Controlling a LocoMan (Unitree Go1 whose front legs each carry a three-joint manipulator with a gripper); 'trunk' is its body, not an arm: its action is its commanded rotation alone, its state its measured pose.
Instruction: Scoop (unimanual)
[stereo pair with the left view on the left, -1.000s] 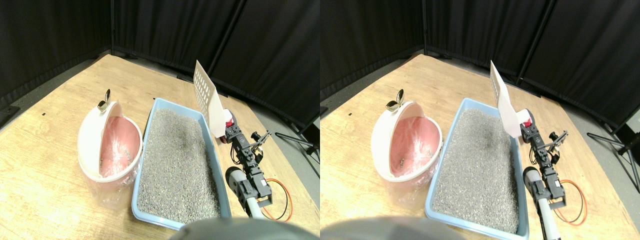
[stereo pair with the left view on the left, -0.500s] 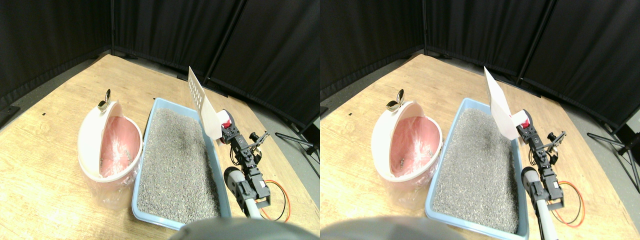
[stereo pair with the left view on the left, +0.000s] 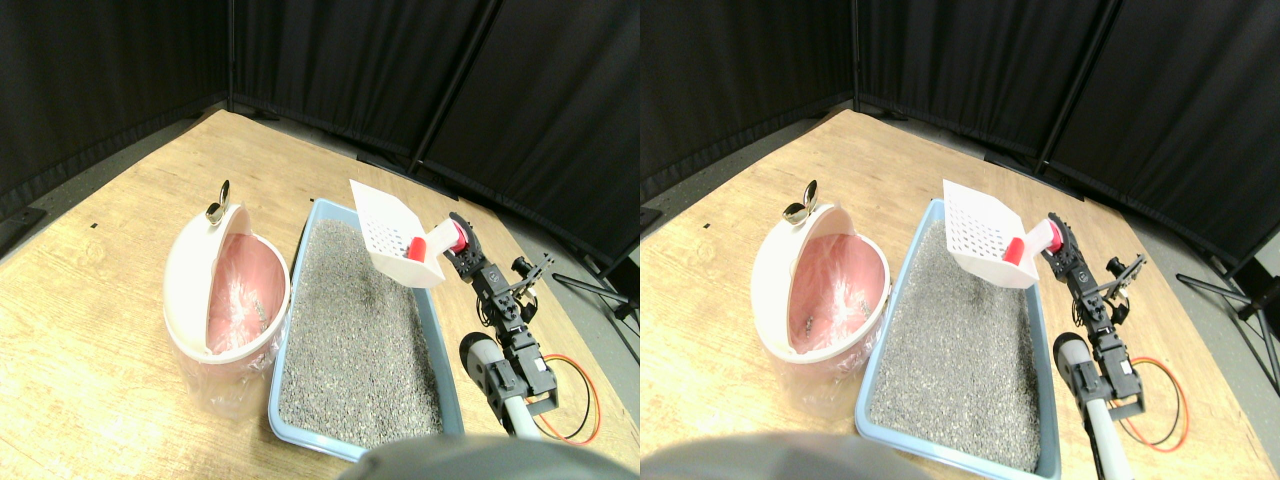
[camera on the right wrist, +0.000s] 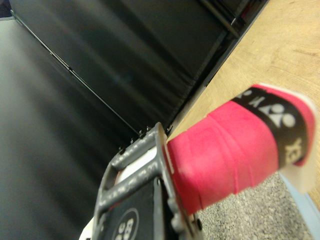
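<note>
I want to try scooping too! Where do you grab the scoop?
Grab the scoop by its thick red handle, coming from the right, behind the slotted blade. The handle sticks out away from the litter box, and the right gripper meets it there.

Your right manipulator (stereo pair with the left view on the left: 505, 320) is a chain of black and dark grey blocky segments, with a silver-grey rounded joint and pale tube at its 6 o'clock end. Orange and black cables (stereo pair with the left view on the left: 573, 400) loop beside its base. In the wrist view, the jaw frame (camera on the right wrist: 137, 190) is dark grey, open-work metal.
</note>
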